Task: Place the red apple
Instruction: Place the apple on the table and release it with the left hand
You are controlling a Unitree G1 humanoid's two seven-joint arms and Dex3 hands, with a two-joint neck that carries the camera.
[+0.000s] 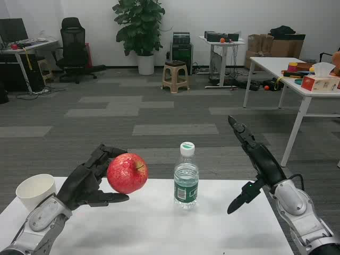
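The red apple (127,172) is gripped by the left hand (91,183), fingers wrapped behind it and a thumb under it, so it is carried above the near left part of the white table (159,228), clear of the surface; placing is judged not yet done. Just right of it a water bottle (186,175) stands upright, leaving free tabletop in front. A white cup (36,191) sits at the far left edge. The right hand (255,170) is spread and holds nothing, raised to the right, out of the way.
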